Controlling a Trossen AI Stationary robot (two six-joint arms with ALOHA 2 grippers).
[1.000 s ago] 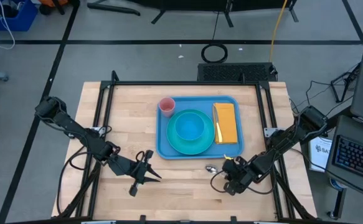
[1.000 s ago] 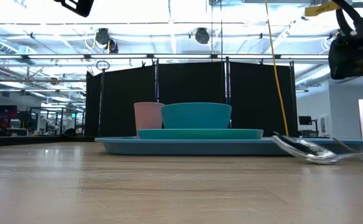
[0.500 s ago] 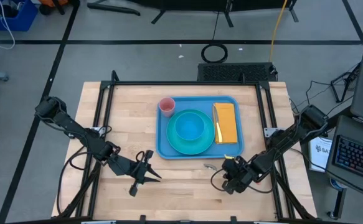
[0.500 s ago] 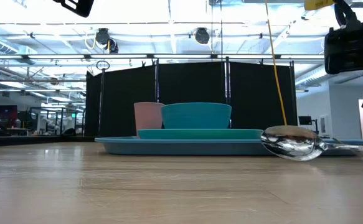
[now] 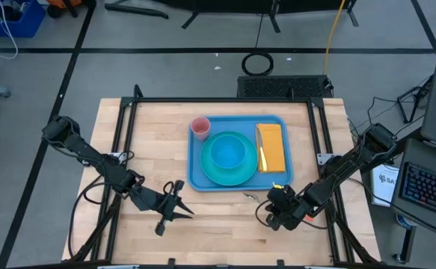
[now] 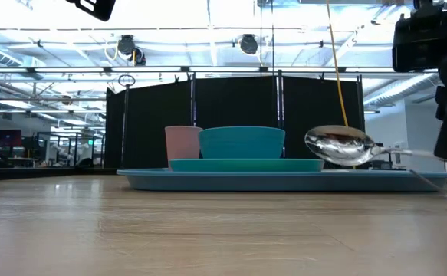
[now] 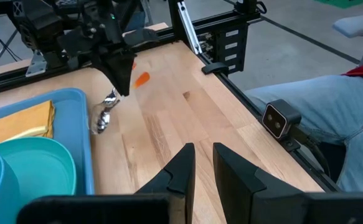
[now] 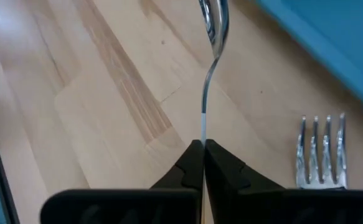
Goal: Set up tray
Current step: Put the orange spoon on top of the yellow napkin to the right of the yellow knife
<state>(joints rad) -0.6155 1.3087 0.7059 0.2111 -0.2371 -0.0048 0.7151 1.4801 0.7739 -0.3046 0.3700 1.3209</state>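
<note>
The blue tray (image 5: 197, 166) lies at the table's middle and carries a pink cup (image 5: 200, 127), a turquoise bowl (image 5: 227, 153) on a turquoise plate (image 5: 219, 175), and a yellow napkin (image 5: 273, 147). My right gripper (image 5: 275, 199) hovers near the tray's near right corner, shut on a metal spoon (image 6: 338, 146). A fork (image 8: 320, 152) lies flat on the wood beside it. My left gripper (image 5: 185, 210) waits over the near left part of the table with a narrow gap between its fingers (image 7: 182, 167). My right gripper pinches the spoon's thin handle (image 8: 203, 132) between its two fingertips, partway along the handle. The fingers slant down from the table's right and cross the handle. The spoon is lifted clear of the table, its bowl (image 6: 336, 145) pointing toward the table's left, near the tray's rim.
Bare wood lies left of the tray and along the near edge. Black frame rails (image 5: 120, 134) run along the table's sides. A person's jeans-clad leg (image 7: 330, 118) shows beyond the table's near edge. The tray's near rim (image 8: 330, 43) is close to the spoon.
My right gripper has risen while staying shut on the spoon's handle. The spoon, which lay tilted with its bowl on the wood, is now lifted clear, and its bowl has swung toward the table's left, up to about the plate's height.
</note>
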